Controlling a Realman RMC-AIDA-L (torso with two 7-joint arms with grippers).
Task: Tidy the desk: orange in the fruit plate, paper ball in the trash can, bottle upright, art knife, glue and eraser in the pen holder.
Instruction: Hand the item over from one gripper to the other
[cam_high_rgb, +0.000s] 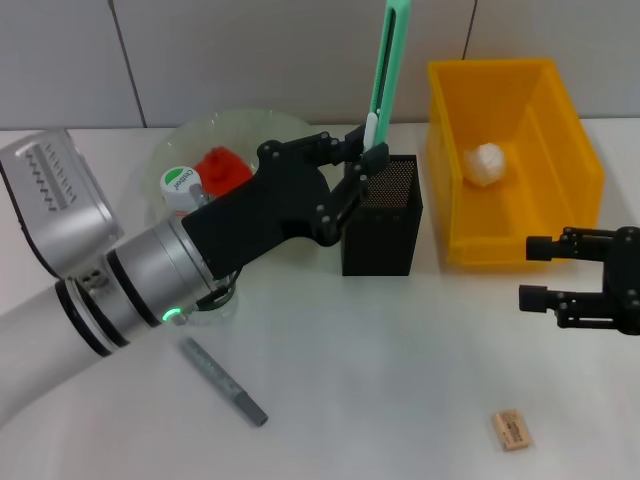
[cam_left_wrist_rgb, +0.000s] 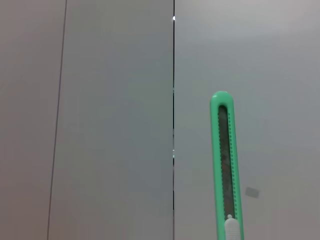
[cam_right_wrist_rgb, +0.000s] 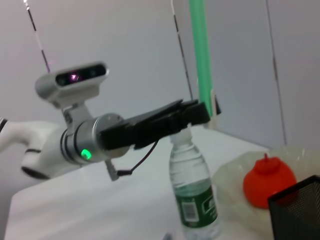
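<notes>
The pen holder (cam_high_rgb: 381, 215) is showing as matt black wire mesh; beside it the trash can (cam_high_rgb: 560, 130) is looking like smooth, slightly glossy yellow plastic, with crumpled white paper ball (cam_high_rgb: 487, 163) lying inside; the art knife (cam_high_rgb: 388, 60) above the pen holder is appearing as shiny green plastic; the bottle (cam_right_wrist_rgb: 191, 192) is reading as clear, glossy plastic.

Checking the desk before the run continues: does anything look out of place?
Yes. The eraser and the grey glue stick lie loose on the table, outside the pen holder. The left end effector holds the green art knife upright above it.
</notes>
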